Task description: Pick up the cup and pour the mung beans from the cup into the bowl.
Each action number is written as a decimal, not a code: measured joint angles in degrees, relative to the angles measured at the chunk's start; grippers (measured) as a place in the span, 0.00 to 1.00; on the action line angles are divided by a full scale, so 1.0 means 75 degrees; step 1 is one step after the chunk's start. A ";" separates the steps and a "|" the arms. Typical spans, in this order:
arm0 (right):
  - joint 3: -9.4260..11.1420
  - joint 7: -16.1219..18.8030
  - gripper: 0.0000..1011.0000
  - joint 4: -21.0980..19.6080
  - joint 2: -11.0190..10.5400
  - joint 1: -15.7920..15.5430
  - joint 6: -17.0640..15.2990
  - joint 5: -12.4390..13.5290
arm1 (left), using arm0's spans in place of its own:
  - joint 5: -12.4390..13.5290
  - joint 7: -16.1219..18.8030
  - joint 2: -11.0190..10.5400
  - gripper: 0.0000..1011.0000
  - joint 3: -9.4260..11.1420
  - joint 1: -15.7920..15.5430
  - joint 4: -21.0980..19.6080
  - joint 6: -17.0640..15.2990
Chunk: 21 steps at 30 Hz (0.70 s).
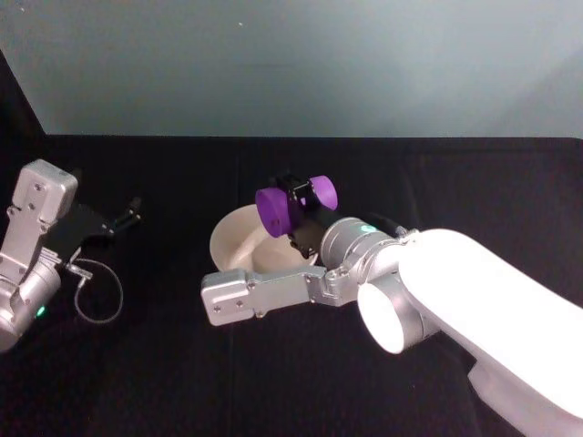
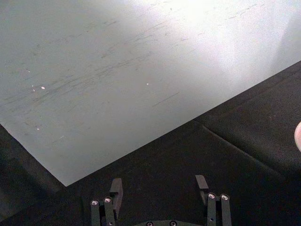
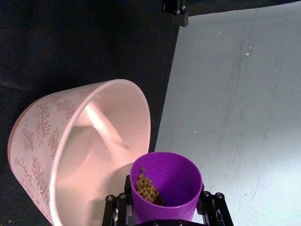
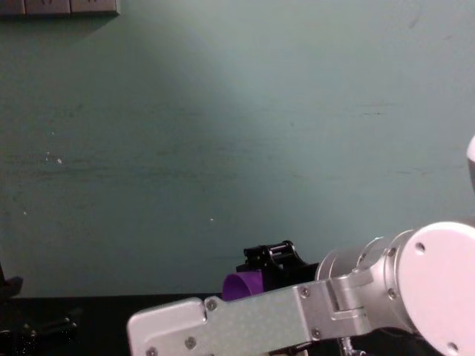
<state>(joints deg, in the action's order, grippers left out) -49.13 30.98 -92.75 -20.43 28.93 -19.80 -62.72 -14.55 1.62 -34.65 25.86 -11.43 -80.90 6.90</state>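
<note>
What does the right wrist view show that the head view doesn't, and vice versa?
Right wrist adds: mung beans lying inside the cup, and the bowl has a leaf pattern on its outer wall. Head adds: the left end effector, open, off to the left over the black table, and the right arm reaching in across the front. Shared: the right end effector shut on the tipped cup at the bowl's rim.

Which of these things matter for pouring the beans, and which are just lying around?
In the job: cup, tipped, held by the right gripper; beans inside it; bowl.
Just there: cable loop; left gripper, open, idle at the left.
</note>
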 joint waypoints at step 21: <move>-0.0011 0.0144 0.72 0.0016 0.0162 -0.0131 0.0111 -0.0775 | 0.0000 0.0000 0.0000 0.99 0.0000 0.0000 0.0000 0.0000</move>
<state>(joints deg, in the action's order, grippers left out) -49.21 32.06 -92.63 -19.22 27.95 -18.97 -68.52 -14.55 1.62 -34.64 25.86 -11.43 -80.90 6.91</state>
